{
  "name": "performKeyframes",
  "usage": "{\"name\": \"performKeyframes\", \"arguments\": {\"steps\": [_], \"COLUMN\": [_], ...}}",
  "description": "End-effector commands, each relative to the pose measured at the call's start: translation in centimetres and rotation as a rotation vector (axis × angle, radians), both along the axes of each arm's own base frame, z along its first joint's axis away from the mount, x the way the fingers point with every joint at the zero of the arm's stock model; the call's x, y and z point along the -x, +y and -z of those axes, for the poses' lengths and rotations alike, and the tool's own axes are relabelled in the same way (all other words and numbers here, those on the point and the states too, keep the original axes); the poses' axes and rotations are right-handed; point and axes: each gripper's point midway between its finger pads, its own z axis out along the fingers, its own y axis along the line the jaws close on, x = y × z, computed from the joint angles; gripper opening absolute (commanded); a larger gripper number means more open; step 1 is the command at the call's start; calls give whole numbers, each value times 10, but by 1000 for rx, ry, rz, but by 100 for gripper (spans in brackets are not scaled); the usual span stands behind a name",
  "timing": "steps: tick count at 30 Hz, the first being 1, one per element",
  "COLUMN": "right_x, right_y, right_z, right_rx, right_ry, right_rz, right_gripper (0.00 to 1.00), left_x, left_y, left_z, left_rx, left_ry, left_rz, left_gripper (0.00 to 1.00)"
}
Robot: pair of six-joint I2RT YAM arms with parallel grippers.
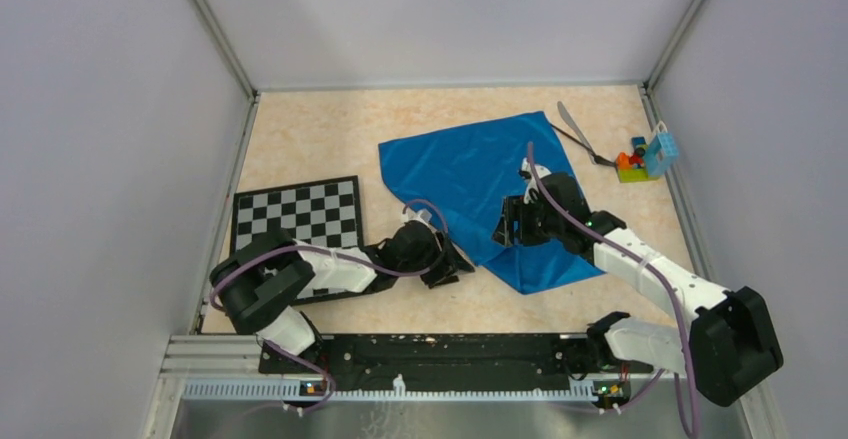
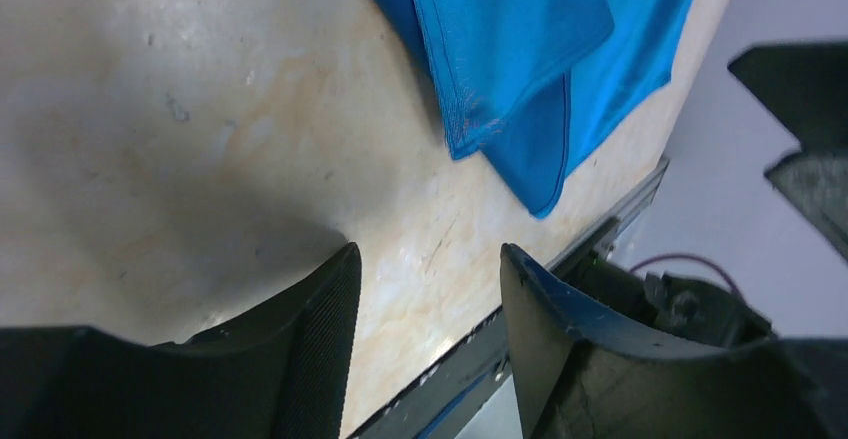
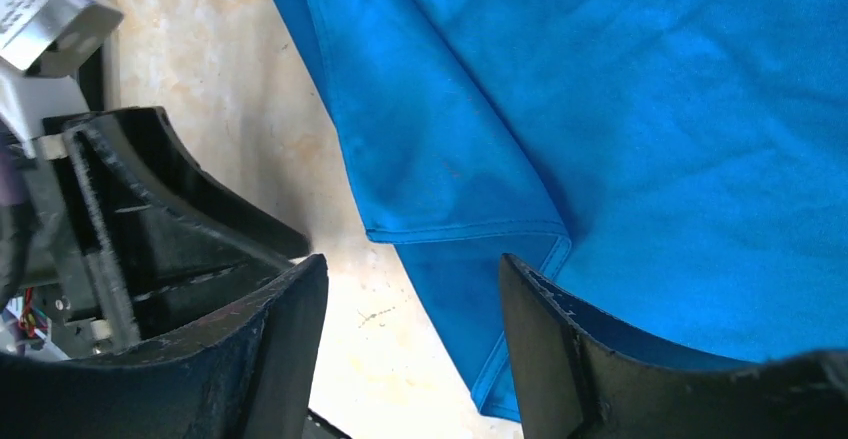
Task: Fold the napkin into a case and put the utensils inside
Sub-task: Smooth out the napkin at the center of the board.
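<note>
The blue napkin (image 1: 475, 174) lies on the table, partly folded, with one corner doubled over near its front edge (image 3: 470, 189) (image 2: 520, 49). My left gripper (image 1: 452, 264) is open and empty, low over bare table just left of the napkin's front corner. My right gripper (image 1: 503, 227) is open and empty, over the napkin's left front edge; both fingers are above cloth. The silver knife (image 1: 571, 123) and the thin black utensil (image 1: 577, 145) lie at the back right, beyond the napkin. No case shows.
A chessboard (image 1: 298, 221) lies at the left, under my left arm. Small colourful toy blocks (image 1: 645, 157) sit at the right wall beside the utensils. White walls close in the table on three sides. The black base rail (image 1: 430, 354) runs along the near edge.
</note>
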Motion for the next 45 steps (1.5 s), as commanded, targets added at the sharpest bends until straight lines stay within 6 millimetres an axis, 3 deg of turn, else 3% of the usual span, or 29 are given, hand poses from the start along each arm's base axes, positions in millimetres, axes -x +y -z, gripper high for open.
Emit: {"name": "performKeyframes", "arguments": {"steps": [1, 6, 10, 17, 23, 27, 32, 39, 40, 43, 45], "right_x": [-6, -5, -3, -2, -3, -4, -5, -14, -17, -28, -36], "right_y": [0, -2, -6, -9, -7, -8, -10, -18, -22, -28, -35], "right_z": [-15, -15, -12, -13, -13, -10, -4, 11, 14, 16, 16], "right_rx": [-29, -27, -18, -9, -17, -8, 9, 38, 12, -69, -56], "right_ry": [-71, -81, -83, -94, -91, -83, -75, -8, 21, 57, 57], "right_rz": [18, 21, 28, 35, 38, 41, 49, 108, 134, 185, 222], "right_gripper": [63, 63, 62, 62, 61, 61, 61, 62, 62, 63, 63], "left_x": [-25, -33, -39, -42, -40, -31, 14, 83, 88, 92, 83], "left_y": [-19, -23, -29, -25, -25, -19, 16, 99, 108, 120, 115], "left_z": [4, 25, 30, 25, 8, -7, 6, 38, 40, 35, 11], "left_rx": [-4, -45, -67, -85, -50, -48, -176, -284, -280, -233, -168], "left_ry": [118, 169, 182, 136, 83, 50, 115, 255, 261, 233, 130], "left_rz": [-241, -335, -349, -346, -318, -291, -204, -208, -222, -235, -209], "left_gripper": [58, 52, 42, 21, 0, 0, 0, 0, 2, 20, 31]}}
